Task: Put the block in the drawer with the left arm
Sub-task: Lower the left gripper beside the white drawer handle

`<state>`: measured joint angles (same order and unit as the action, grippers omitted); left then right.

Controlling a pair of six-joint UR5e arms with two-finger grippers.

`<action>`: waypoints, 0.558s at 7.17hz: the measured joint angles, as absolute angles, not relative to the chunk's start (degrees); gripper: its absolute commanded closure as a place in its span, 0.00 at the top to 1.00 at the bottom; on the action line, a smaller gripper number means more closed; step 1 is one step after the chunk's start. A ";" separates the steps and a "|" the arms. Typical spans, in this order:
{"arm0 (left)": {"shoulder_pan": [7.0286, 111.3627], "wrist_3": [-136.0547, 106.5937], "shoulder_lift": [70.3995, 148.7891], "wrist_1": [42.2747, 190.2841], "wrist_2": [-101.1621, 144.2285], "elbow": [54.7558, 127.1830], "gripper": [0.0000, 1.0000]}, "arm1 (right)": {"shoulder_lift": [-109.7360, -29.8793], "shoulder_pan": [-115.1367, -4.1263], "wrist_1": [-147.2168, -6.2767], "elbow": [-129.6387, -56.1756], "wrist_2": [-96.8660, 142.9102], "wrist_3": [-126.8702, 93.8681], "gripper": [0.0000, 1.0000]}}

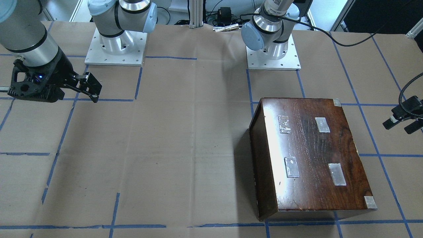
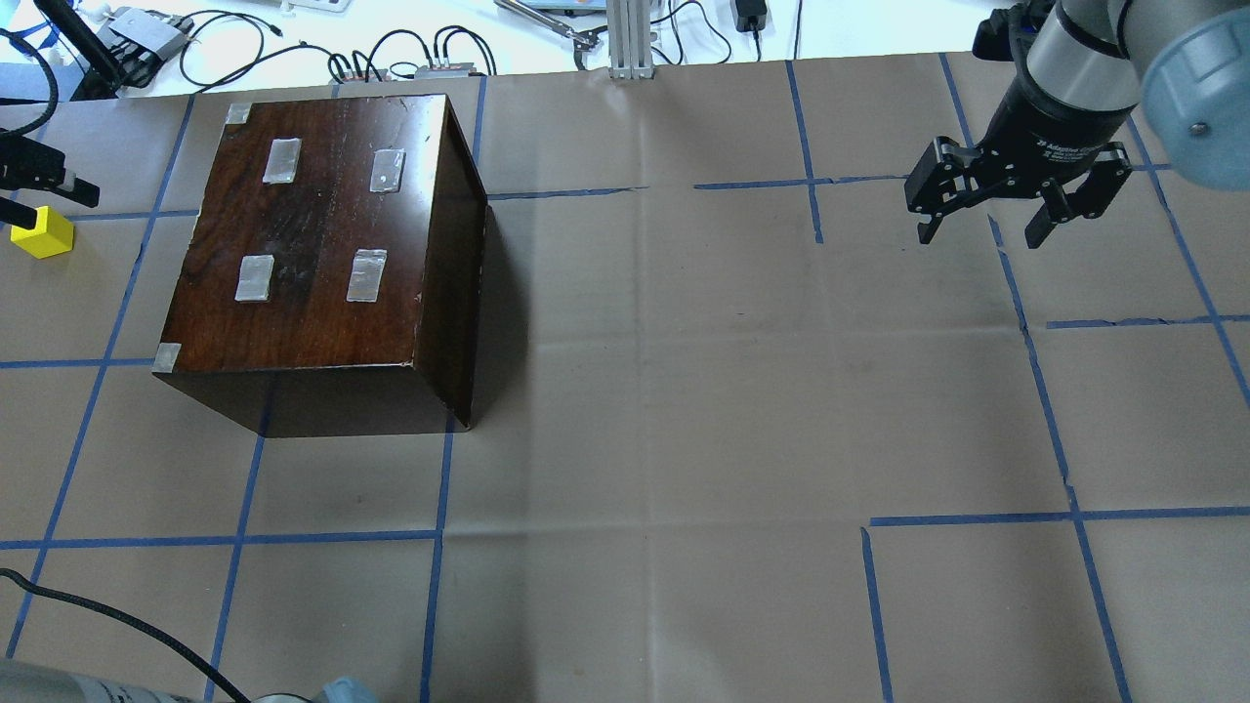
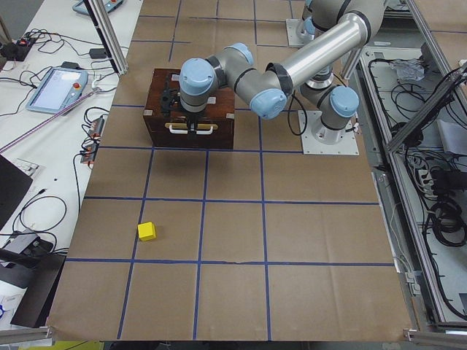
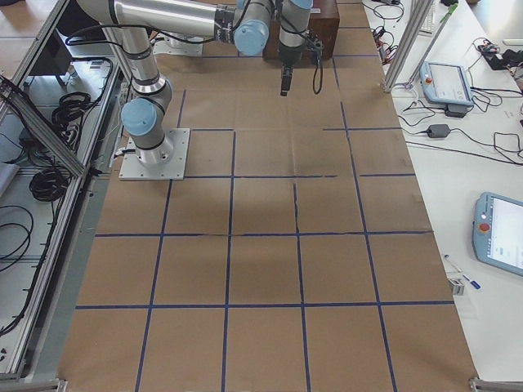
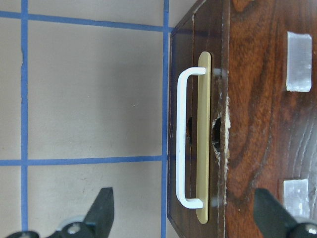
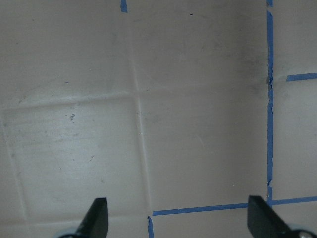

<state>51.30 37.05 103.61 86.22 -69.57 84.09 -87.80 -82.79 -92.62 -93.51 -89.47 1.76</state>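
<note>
The yellow block (image 2: 41, 232) lies on the paper table left of the dark brown box (image 2: 312, 244); it also shows in the exterior left view (image 3: 147, 231). The drawer is shut in the box, so only its dark front with a white handle (image 5: 184, 139) shows and the pale tray is hidden. My left gripper (image 5: 185, 218) is open and empty, level with the handle end of the box and apart from the block. It also shows in the front view (image 1: 403, 124). My right gripper (image 2: 986, 229) is open and empty, far from the box.
Blue tape lines grid the brown paper. Cables and devices (image 2: 391, 59) and an aluminium post (image 2: 630, 39) line the far table edge. A teach pendant (image 3: 55, 87) lies on the side bench. The arm bases (image 1: 115, 43) stand at the robot's side of the table.
</note>
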 measured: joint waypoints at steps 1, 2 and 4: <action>51.15 37.44 104.39 86.27 -69.02 84.28 0.99 | -87.80 -82.79 -92.60 -93.51 -89.47 1.76 1.00; 51.21 37.58 105.24 86.28 -68.10 84.39 0.99 | -87.80 -82.79 -92.60 -93.52 -89.47 1.76 1.00; 51.55 37.63 106.53 85.93 -66.50 84.93 0.99 | -87.80 -82.79 -92.61 -93.51 -89.47 1.76 1.00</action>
<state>51.55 37.63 106.53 85.93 -66.50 84.93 -87.80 -82.79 -92.61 -93.51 -89.47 1.76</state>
